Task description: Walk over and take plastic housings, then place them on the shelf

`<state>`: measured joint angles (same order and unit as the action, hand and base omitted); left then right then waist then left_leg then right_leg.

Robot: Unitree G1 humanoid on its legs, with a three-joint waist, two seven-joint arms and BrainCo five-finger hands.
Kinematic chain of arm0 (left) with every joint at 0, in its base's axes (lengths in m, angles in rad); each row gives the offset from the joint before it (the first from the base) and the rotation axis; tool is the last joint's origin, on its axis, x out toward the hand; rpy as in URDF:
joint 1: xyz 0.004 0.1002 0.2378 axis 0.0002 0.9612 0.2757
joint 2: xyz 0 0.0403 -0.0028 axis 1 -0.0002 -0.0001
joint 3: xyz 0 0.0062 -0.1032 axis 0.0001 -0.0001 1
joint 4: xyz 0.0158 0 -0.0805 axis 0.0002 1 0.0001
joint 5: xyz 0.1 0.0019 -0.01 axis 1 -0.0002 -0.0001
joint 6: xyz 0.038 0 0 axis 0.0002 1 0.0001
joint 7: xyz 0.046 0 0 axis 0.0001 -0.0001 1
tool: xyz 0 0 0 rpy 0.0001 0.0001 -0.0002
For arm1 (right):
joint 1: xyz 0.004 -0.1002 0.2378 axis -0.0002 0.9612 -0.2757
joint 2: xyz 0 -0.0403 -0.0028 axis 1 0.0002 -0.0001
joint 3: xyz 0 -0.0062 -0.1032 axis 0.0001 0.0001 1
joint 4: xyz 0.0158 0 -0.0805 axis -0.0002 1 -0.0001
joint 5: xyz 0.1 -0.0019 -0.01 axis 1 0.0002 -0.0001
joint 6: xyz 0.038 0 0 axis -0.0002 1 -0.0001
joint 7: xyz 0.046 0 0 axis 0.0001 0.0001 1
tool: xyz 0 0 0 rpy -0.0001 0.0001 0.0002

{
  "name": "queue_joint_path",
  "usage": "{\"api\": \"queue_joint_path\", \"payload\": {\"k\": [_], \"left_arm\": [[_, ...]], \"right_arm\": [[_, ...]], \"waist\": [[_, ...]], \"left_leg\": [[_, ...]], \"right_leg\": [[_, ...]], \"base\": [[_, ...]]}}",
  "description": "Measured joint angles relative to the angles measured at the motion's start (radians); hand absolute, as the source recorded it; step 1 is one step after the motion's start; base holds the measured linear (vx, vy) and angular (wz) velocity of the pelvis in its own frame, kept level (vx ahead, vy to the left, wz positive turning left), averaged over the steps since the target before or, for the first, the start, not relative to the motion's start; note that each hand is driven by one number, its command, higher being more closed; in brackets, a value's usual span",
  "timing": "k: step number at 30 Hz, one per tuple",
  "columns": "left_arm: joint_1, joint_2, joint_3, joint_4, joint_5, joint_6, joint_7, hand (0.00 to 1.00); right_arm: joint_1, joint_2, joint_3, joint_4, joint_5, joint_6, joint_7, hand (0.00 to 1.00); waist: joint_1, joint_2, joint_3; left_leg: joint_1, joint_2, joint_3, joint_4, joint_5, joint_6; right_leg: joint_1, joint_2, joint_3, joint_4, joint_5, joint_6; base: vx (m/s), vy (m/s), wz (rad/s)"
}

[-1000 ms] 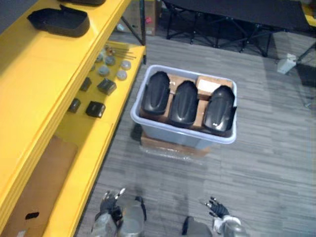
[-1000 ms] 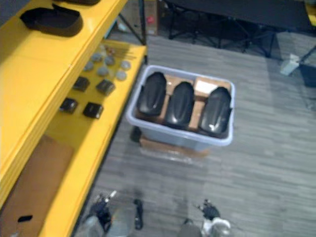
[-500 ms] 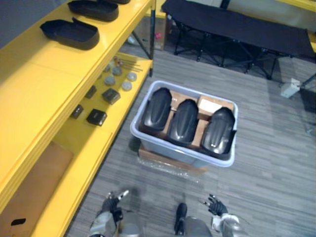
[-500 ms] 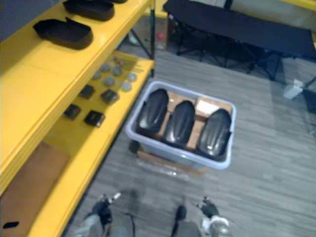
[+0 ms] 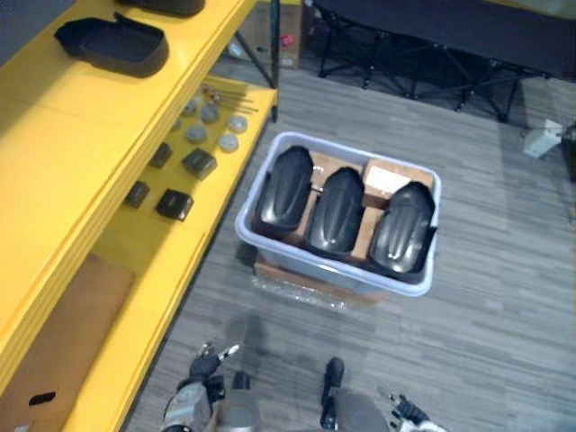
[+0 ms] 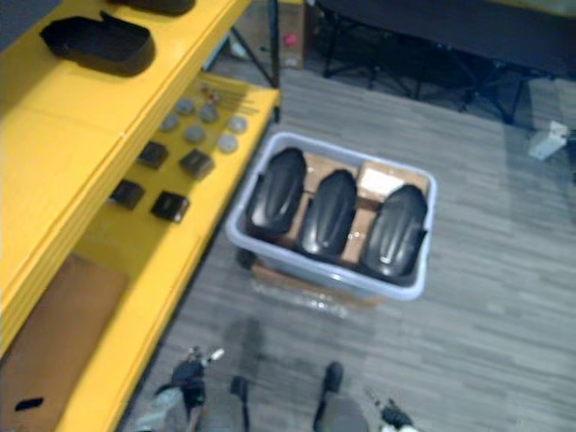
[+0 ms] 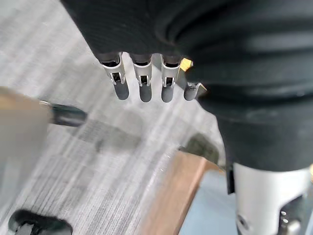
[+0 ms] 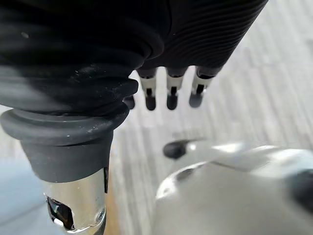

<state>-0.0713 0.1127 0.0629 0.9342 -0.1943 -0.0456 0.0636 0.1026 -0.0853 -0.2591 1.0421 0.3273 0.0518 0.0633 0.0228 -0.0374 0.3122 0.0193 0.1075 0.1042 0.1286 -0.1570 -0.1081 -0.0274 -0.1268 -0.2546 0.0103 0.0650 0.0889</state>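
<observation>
While our left hand and right hand hang low with straight, empty fingers, three black plastic housings lie side by side across the grey bin beside the yellow shelf; a fourth housing sits near its top board's front edge.

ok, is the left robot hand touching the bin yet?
Apart. The left eye view shows the left robot hand open near the bottom edge, with a stretch of floor between it and the grey bin holding the housings.
</observation>
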Motion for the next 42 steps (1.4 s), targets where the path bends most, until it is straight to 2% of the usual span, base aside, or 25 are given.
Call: {"api": "queue_joint_path", "payload": {"k": [4, 7, 8, 9, 10, 11, 12, 13, 14, 15, 17, 18, 19, 20, 21, 22, 25, 26, 33, 37, 40, 41, 42], "left_arm": [[0.0, 0.008, 0.004, -0.002, 0.002, 0.047, 0.005, 0.0], [0.031, 0.0, 0.065, -0.001, -0.101, 0.049, 0.031, 0.0], [0.058, -0.011, 0.107, 0.0, -0.122, 0.049, 0.041, 0.0], [0.101, -0.029, 0.152, -0.003, -0.123, 0.043, 0.044, 0.0], [0.135, -0.047, 0.179, -0.003, -0.123, 0.036, 0.043, 0.0], [0.154, -0.057, 0.196, -0.002, -0.123, 0.032, 0.043, 0.0], [0.196, -0.073, 0.228, -0.003, -0.123, 0.024, 0.042, 0.0], [0.211, -0.086, 0.242, -0.003, -0.121, 0.021, 0.04, 0.0], [0.209, -0.09, 0.242, -0.004, -0.12, 0.02, 0.039, 0.0], [0.217, -0.101, 0.242, -0.004, -0.118, 0.014, 0.035, 0.0], [0.22, -0.104, 0.24, -0.004, -0.11, -0.001, 0.027, 0.0], [0.217, -0.104, 0.239, -0.009, -0.11, -0.009, 0.018, 0.0], [0.202, -0.1, 0.239, -0.014, -0.103, -0.016, 0.009, 0.0], [0.19, -0.098, 0.238, -0.022, -0.101, -0.019, 0.007, 0.0], [0.158, -0.086, 0.226, -0.053, -0.1, -0.035, 0.006, 0.0], [0.124, -0.076, 0.196, -0.077, -0.1, -0.057, 0.005, 0.0], [0.086, -0.079, 0.149, -0.113, -0.11, -0.086, 0.003, 0.0], [0.09, -0.043, 0.032, -0.091, -0.114, -0.06, 0.043, 0.0], [0.101, -0.043, 0.035, -0.091, -0.114, -0.06, 0.04, 0.0], [0.113, -0.044, 0.033, -0.089, -0.11, -0.062, 0.018, 0.0], [0.113, -0.037, 0.022, -0.089, -0.112, -0.073, 0.015, 0.0], [0.111, -0.028, 0.007, -0.089, -0.123, -0.073, 0.014, 0.0], [0.111, -0.013, -0.01, -0.089, -0.146, -0.074, 0.009, 0.0]], "right_arm": [[0.018, 0.015, -0.014, 0.012, 0.004, -0.006, 0.0, 0.0], [0.009, 0.015, -0.013, 0.016, 0.001, -0.01, 0.0, 0.0], [0.01, 0.013, -0.011, 0.014, 0.002, -0.012, -0.001, 0.0], [0.016, 0.002, -0.002, 0.004, 0.003, -0.014, -0.001, 0.0], [0.026, -0.012, 0.007, -0.011, 0.003, -0.018, 0.0, 0.0], [0.03, -0.018, 0.007, -0.017, 0.002, -0.022, 0.0, 0.0], [0.034, -0.017, 0.006, -0.023, 0.003, -0.03, 0.001, 0.0], [0.037, -0.009, 0.006, -0.044, 0.001, -0.034, 0.002, 0.0], [0.041, -0.01, 0.005, -0.048, -0.001, -0.035, 0.002, 0.0], [0.033, -0.016, -0.006, -0.053, -0.009, -0.038, 0.003, 0.0], [0.01, -0.015, -0.027, -0.053, -0.031, -0.047, 0.003, 0.0], [0.002, -0.015, -0.04, -0.054, -0.054, -0.052, 0.003, 0.0], [-0.006, -0.014, -0.051, -0.056, -0.073, -0.055, 0.001, 0.0], [-0.007, -0.007, -0.05, -0.058, -0.076, -0.056, 0.001, 0.0], [-0.013, 0.012, -0.048, -0.061, -0.077, -0.056, 0.001, 0.0], [-0.007, 0.019, -0.048, -0.063, -0.077, -0.055, 0.001, 0.0], [-0.003, 0.014, -0.042, -0.076, -0.094, -0.056, 0.002, 0.0], [-0.03, 0.014, 0.028, -0.044, -0.106, -0.077, 0.0, 0.0], [-0.037, 0.014, 0.028, -0.045, -0.104, -0.076, -0.001, 0.0], [-0.051, 0.02, 0.055, -0.046, -0.105, -0.083, 0.0, 0.0], [-0.082, 0.016, 0.169, -0.095, -0.152, -0.134, 0.027, 0.0], [-0.094, 0.008, 0.22, -0.126, -0.199, -0.167, 0.048, 0.0], [-0.113, -0.008, 0.295, -0.177, -0.271, -0.222, 0.083, 0.0]], "waist": [[-0.014, 0.001, -0.001], [-0.008, 0.001, -0.002], [-0.004, 0.003, 0.0], [0.004, 0.023, 0.009], [0.011, 0.049, 0.011], [0.016, 0.058, 0.013], [0.023, 0.054, 0.012], [0.022, 0.049, 0.01], [0.024, 0.054, 0.009], [0.026, 0.066, 0.002], [0.029, 0.066, 0.002], [0.029, 0.071, 0.0], [0.03, 0.072, -0.005], [0.032, 0.06, -0.007], [0.038, 0.027, -0.001], [0.044, 0.006, 0.0], [0.044, 0.002, -0.003], [0.062, -0.011, -0.005], [0.068, -0.012, -0.006], [0.073, -0.015, -0.007], [0.074, -0.02, -0.002], [0.073, -0.019, 0.006], [0.074, -0.021, 0.013]], "left_leg": [[0.053, 0.0, 0.046, -0.004, -0.002, -0.001], [0.015, 0.018, 0.082, 0.124, -0.031, -0.025], [-0.038, 0.042, 0.096, 0.262, -0.033, -0.027], [-0.087, 0.081, 0.098, 0.436, -0.032, -0.027], [-0.123, 0.113, 0.093, 0.549, -0.019, -0.025], [-0.14, 0.13, 0.092, 0.606, 0.003, -0.025], [-0.189, 0.146, 0.089, 0.717, 0.106, -0.019], [-0.204, 0.146, 0.094, 0.712, 0.05, -0.011], [-0.205, 0.145, 0.096, 0.701, 0.033, -0.01], [-0.217, 0.136, 0.101, 0.632, -0.011, -0.01], [-0.206, 0.102, 0.128, 0.464, -0.013, -0.005], [-0.185, 0.086, 0.145, 0.329, 0.048, -0.001], [-0.152, 0.071, 0.17, 0.243, 0.037, 0.022], [-0.145, 0.056, 0.169, 0.204, 0.038, 0.023], [-0.145, 0.023, 0.164, 0.146, 0.065, 0.042], [-0.146, -0.007, 0.156, 0.107, 0.087, 0.052], [-0.137, -0.038, 0.148, 0.076, 0.101, 0.066], [-0.159, -0.086, 0.057, 0.054, 0.137, 0.081], [-0.161, -0.087, 0.063, 0.049, 0.137, 0.082], [-0.2, -0.098, 0.041, 0.055, 0.14, 0.086], [-0.25, -0.114, 0.009, 0.06, 0.154, 0.096], [-0.258, -0.121, -0.005, 0.062, 0.157, 0.099], [-0.269, -0.126, -0.023, 0.073, 0.158, 0.1]], "right_leg": [[0.045, 0.003, 0.025, -0.026, 0.0, 0.0], [0.031, 0.01, 0.072, -0.013, -0.024, -0.016], [0.026, 0.01, 0.083, 0.014, -0.048, -0.036], [0.033, 0.024, 0.095, 0.057, -0.081, -0.044], [0.037, 0.042, 0.109, 0.088, -0.104, -0.034], [0.041, 0.045, 0.118, 0.102, -0.118, -0.033], [0.063, 0.037, 0.127, 0.111, -0.137, -0.04], [0.078, 0.032, 0.127, 0.105, -0.14, -0.043], [0.081, 0.032, 0.126, 0.103, -0.141, -0.043], [0.087, 0.031, 0.123, 0.103, -0.136, -0.037], [0.093, 0.02, 0.119, 0.104, -0.131, -0.029], [0.093, 0.021, 0.115, 0.102, -0.134, -0.016], [0.089, 0.018, 0.111, 0.098, -0.133, 0.0], [0.081, 0.01, 0.102, 0.092, -0.13, 0.004], [0.074, -0.007, 0.082, 0.077, -0.124, 0.014], [0.068, -0.028, 0.062, 0.072, -0.121, 0.019], [0.069, -0.049, 0.058, 0.068, -0.116, 0.029], [0.087, -0.061, 0.008, 0.029, -0.11, 0.024], [0.077, -0.067, 0.005, 0.04, -0.108, 0.029], [0.032, -0.081, -0.012, 0.093, -0.137, 0.038], [-0.014, -0.093, -0.027, 0.149, -0.155, 0.046], [-0.016, -0.099, -0.043, 0.162, -0.155, 0.049], [-0.012, -0.1, -0.052, 0.164, -0.156, 0.048]], "base": [[0.09, 0.031, -0.24], [0.05, 0.007, -0.46], [0.02, -0.041, -0.46], [0.03, -0.042, -0.52], [0.06, -0.014, -0.48], [0.08, -0.02, -0.37], [0.13, -0.052, -0.17], [0.09, -0.058, -0.06], [0.13, -0.047, 0.07], [0.12, 0.013, 0.03], [0.12, 0.056, 0.04], [0.08, 0.124, 0.07], [0.07, 0.136, 0.12], [0.04, 0.118, 0.27], [0.03, 0.083, 0.4], [0.02, 0.056, 0.39], [0.0, 0.059, 0.18], [0.0, 0.037, 0.02], [0.0, 0.0, -0.02], [-0.01, 0.001, 0.18], [0.0, -0.004, 0.35], [0.02, 0.002, 0.48], [0.0, 0.008, 0.42]]}}
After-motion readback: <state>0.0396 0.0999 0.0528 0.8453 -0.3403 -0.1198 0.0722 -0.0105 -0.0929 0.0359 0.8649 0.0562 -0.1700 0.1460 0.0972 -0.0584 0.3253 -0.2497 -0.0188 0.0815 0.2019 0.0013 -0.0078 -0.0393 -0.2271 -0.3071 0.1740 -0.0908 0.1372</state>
